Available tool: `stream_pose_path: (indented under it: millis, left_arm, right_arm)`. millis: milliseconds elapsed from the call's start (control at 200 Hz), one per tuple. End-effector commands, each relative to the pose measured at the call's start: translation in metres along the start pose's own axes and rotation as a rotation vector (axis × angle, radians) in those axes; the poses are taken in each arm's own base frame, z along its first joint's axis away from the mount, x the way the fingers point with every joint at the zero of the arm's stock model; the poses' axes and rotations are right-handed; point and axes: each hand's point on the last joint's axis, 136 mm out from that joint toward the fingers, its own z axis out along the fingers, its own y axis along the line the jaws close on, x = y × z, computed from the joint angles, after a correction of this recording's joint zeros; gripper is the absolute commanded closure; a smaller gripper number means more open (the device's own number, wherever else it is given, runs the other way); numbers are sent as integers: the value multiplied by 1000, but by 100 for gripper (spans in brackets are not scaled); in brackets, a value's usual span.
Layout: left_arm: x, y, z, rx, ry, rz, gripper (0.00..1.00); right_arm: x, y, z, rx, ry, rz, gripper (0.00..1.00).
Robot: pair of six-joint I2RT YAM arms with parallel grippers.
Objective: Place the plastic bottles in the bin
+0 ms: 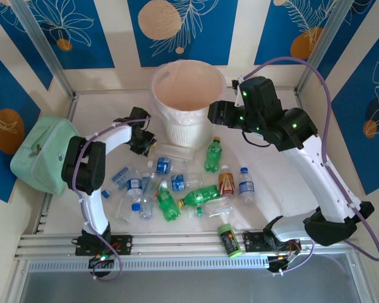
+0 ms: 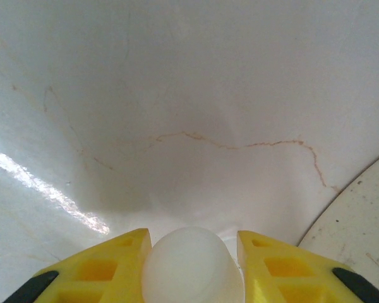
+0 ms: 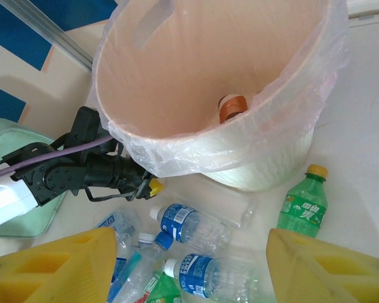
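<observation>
Two end effectors flank the bin (image 1: 186,129). The left end effector (image 1: 148,146), low by the bin's base, pinches a white cap (image 2: 192,265) between its yellow fingers (image 2: 107,268). About a dozen bottles (image 1: 168,205) lie scattered on the desk (image 1: 271,189), nearer than both. The right end effector (image 3: 189,240), jaws spread and empty, hovers just right of the bin, above its rim. An orange-topped item (image 3: 231,107) lies inside the bin.

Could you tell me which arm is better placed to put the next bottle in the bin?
Left. The left gripper has its jaws against a bottle's white cap beside the bin; it likely only needs lifting. The right gripper hangs open and empty, up by the bin.
</observation>
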Motion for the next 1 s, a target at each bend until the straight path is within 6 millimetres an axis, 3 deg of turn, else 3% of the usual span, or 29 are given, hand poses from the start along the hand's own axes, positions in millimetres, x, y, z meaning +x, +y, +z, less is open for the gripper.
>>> stream_pose_path:
  millis: [0, 185, 520, 670, 795, 895, 995]
  left_arm:
    - [4, -10, -25, 56, -21, 31, 71]
    - [14, -14, -49, 134, -2, 71, 76]
    - [39, -55, -122, 464, 45, 200, 78]
    - [65, -66, -164, 611, 103, 357, 80]
    - [91, -61, -200, 718, 159, 482, 81]
    - [103, -60, -236, 797, 149, 583, 81]
    - [109, -74, -277, 918, 157, 643, 81]
  right_arm:
    - [-5, 0, -13, -16, -39, 13, 36]
    - [-5, 5, -14, -36, -45, 7, 37]
    - [-5, 22, -18, -94, -49, -38, 37]
    - [2, 44, -21, -206, -15, -96, 35]
    - [9, 57, -22, -288, 35, -131, 22]
    - [16, 58, -17, -325, 89, -130, 17]
    - [20, 59, -14, -371, 144, -117, 14]
